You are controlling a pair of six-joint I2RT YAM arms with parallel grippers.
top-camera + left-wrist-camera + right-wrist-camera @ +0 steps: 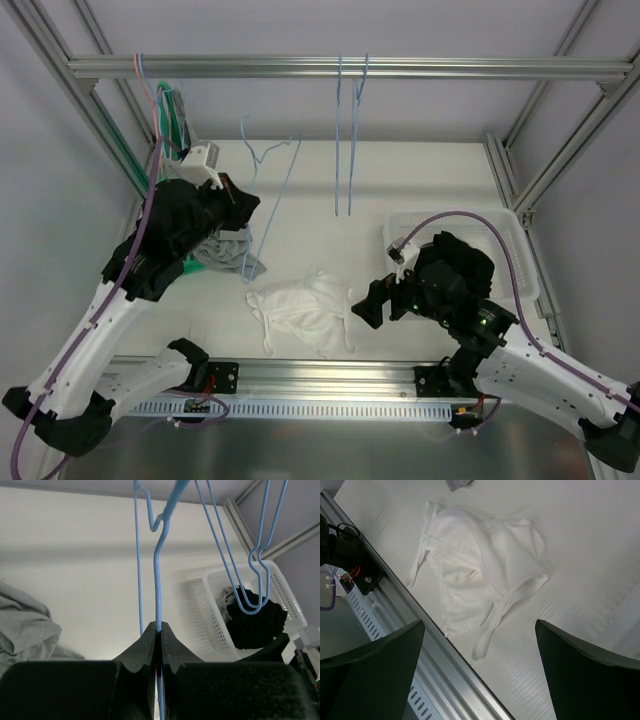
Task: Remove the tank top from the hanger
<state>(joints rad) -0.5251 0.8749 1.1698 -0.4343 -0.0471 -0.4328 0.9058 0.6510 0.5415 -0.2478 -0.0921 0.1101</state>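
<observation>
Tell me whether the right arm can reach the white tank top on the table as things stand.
Probably yes. The right gripper hangs open just to the right of the white tank top, which lies spread on the table with nothing between them.

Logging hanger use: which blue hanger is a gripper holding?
The blue hanger nearest the grey garment, its wire pinched in the shut left gripper. The other two hang free from the overhead rail.

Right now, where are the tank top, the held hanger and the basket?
tank top [470, 570], right wrist view, middle of the cloth
held hanger [157, 590], left wrist view, straight wire stem
basket [210, 615], left wrist view, side wall
</observation>
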